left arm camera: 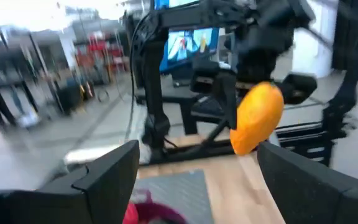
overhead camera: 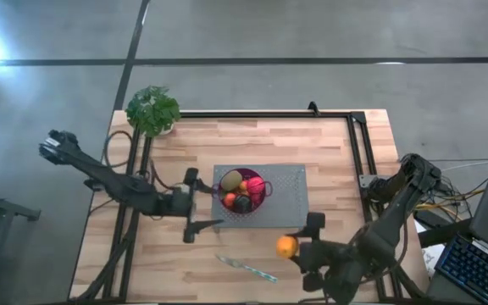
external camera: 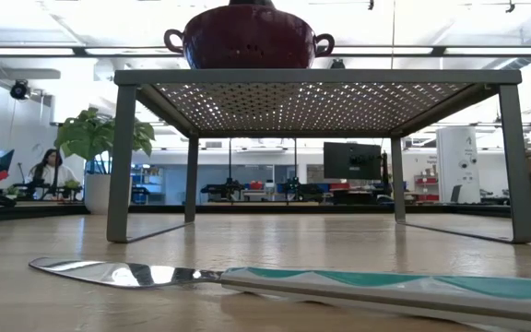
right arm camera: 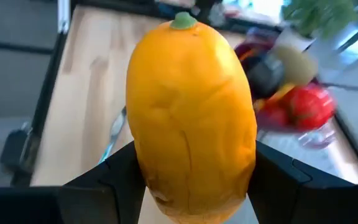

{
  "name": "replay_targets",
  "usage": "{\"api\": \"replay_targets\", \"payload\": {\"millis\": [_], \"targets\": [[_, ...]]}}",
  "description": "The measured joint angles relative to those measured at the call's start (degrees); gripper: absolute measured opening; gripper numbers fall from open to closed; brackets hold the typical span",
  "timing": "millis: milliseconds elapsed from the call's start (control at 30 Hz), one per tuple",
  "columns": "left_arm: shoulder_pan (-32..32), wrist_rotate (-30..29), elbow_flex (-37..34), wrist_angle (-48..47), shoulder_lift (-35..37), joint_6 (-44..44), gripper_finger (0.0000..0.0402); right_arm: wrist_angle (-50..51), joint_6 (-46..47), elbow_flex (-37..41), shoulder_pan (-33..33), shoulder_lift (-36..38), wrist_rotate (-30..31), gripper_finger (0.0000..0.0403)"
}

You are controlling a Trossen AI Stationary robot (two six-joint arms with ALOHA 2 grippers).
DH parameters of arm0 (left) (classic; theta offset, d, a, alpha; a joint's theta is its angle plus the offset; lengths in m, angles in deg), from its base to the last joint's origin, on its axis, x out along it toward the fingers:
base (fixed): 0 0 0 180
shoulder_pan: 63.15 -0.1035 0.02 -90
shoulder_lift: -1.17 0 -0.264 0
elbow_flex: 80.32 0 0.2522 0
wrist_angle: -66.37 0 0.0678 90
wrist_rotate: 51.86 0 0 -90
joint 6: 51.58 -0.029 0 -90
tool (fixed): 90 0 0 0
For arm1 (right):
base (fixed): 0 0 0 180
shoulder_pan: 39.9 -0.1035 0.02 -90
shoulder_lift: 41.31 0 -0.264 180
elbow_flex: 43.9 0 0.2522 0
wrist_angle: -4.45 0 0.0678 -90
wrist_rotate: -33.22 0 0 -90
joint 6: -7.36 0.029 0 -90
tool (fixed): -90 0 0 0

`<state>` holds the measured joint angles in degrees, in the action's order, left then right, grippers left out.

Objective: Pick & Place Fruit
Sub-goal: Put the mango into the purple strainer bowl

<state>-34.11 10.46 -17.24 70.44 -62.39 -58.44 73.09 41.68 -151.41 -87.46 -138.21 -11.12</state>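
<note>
While most fruit [overhead camera: 241, 191] is lodged in the bowl [overhead camera: 257, 205], one piece is outstanding.
An oblong orange fruit [right arm camera: 191, 112] is held clamped by the right gripper [overhead camera: 305, 254]; the left gripper [overhead camera: 198, 203] is kept wide, empty.

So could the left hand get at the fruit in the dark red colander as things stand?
Probably yes: the left hand is open beside the dark red colander, whose top is uncovered. The right hand holds the oblong orange fruit apart.
</note>
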Motion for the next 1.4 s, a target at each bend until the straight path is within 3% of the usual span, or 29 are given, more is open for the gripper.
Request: {"api": "replay_targets", "payload": {"millis": [367,700,1000,1200,1400], "targets": [[0.0,-0.3,5.0,10.4,-15.6,-23.6,0.033,-0.5,-8.6,-6.1,4.8,0.5,0.7,0.0233],[-0.7,3.2,17.3,11.7,-25.2,-28.1,0.033,-1.7,-13.0,-6.1,5.4,0.7,0.4,0.0219],[-1.1,5.8,28.0,4.8,-32.5,-30.3,0.033,-1.7,-14.6,-6.1,5.4,0.9,0.4,0.0235],[-1.6,5.9,30.7,4.0,-34.0,-30.2,0.0326,-1.6,-15.1,-6.1,5.4,0.9,0.4,0.0221],[-2.5,7.3,30.5,4.0,-33.9,-28.0,0.028,-1.6,-15.5,-6.1,5.4,0.9,0.4,0.022]]}}
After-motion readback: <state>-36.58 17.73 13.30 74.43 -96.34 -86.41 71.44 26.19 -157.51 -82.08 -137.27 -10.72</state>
